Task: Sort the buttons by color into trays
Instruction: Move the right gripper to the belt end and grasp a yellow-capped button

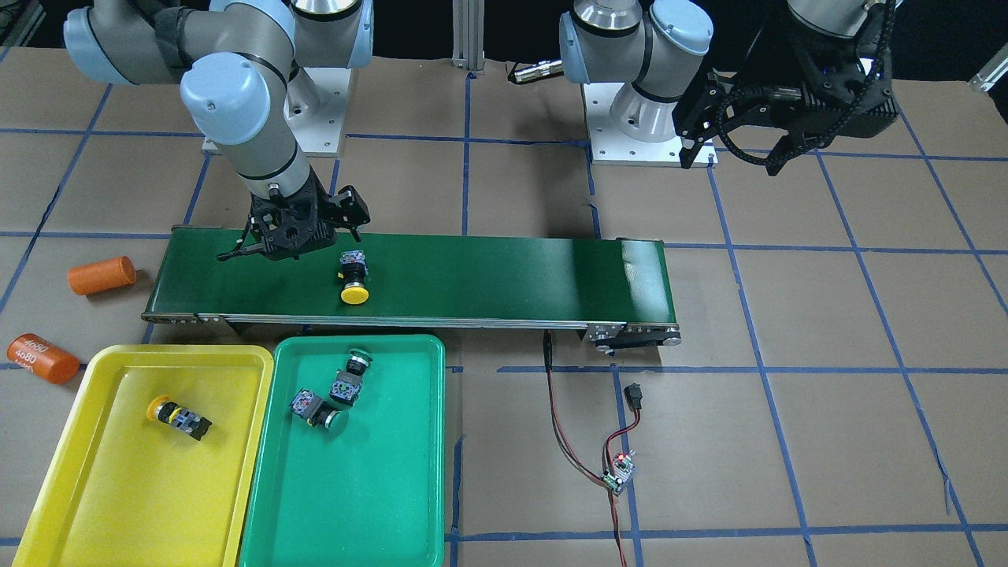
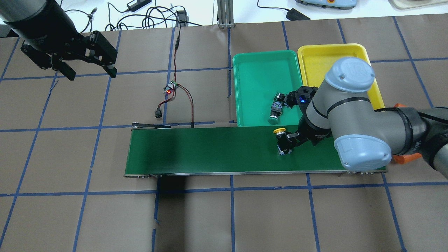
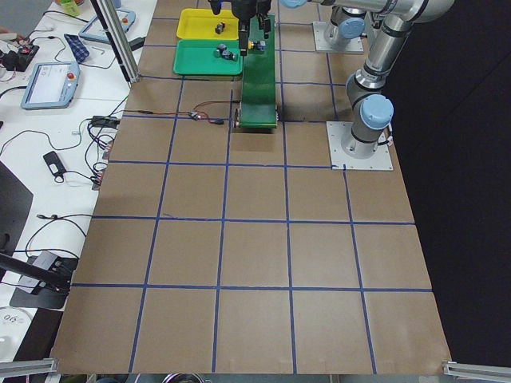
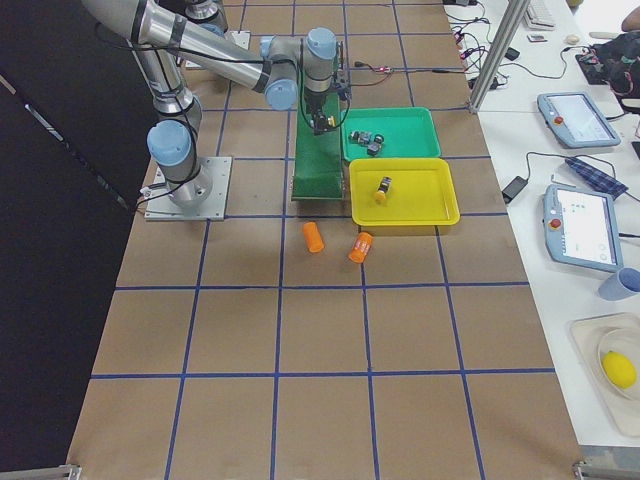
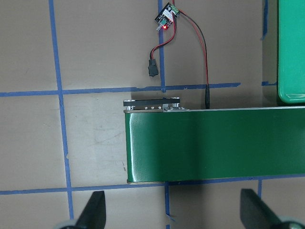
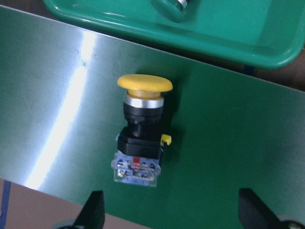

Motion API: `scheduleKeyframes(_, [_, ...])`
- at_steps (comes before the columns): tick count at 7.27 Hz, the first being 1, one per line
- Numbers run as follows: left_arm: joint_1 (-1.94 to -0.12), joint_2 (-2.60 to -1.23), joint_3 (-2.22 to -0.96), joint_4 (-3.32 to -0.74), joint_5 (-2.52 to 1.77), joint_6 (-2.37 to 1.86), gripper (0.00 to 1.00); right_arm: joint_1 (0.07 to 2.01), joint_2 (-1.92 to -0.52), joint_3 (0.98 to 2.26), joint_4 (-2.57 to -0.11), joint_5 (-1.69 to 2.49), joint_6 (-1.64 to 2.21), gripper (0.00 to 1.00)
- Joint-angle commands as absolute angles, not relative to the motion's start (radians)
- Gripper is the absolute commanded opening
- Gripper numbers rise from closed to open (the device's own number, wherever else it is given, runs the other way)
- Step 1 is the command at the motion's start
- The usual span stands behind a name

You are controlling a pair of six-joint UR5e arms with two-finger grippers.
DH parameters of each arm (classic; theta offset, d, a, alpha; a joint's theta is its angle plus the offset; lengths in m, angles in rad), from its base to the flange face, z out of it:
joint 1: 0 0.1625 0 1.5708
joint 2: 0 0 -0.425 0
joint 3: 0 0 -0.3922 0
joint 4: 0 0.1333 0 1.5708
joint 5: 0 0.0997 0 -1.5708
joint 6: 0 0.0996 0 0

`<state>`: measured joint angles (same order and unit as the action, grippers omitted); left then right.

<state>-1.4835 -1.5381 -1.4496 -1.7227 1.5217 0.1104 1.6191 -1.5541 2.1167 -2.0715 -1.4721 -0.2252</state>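
Lower left, your yellow tray [image 1: 181,351] holds one yellow button [image 1: 179,417], the green tray [image 1: 358,341] two green buttons [image 1: 347,379]. The other yellow button [image 1: 354,277] lies on the belt [image 1: 512,276] below the spread right pincer [image 6: 172,217]; left pincer [image 5: 172,212] spread too.

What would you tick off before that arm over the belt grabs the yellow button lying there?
1. Right claw open: ok.
2. Yellow button inside the claw's span, slightly off centre: ok.
3. Button lying alone on the belt: ok.
4. Yellow tray has bare floor free: ok.
5. Left claw open, far from the button: ok.
6. Belt stopped: cannot tell.
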Motion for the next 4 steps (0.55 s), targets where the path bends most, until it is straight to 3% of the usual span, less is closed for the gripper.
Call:
scheduleKeyframes(1, [-1.483, -1.539, -1.450, -1.723, 1.522, 0.110, 1.00, 1.637, -1.496, 2.117, -2.144, -1.474, -0.202, 0.98])
scheduleKeyframes(2, [-1.483, -1.537, -1.450, -1.723, 1.522, 0.110, 1.00, 1.637, -1.494, 2.120, -2.143, -1.476, -0.199, 0.89])
scheduleKeyframes(4, [-1.483, -1.539, -1.450, -1.723, 1.522, 0.110, 1.00, 1.637, -1.493, 2.121, -2.141, -1.479, -0.202, 0.39])
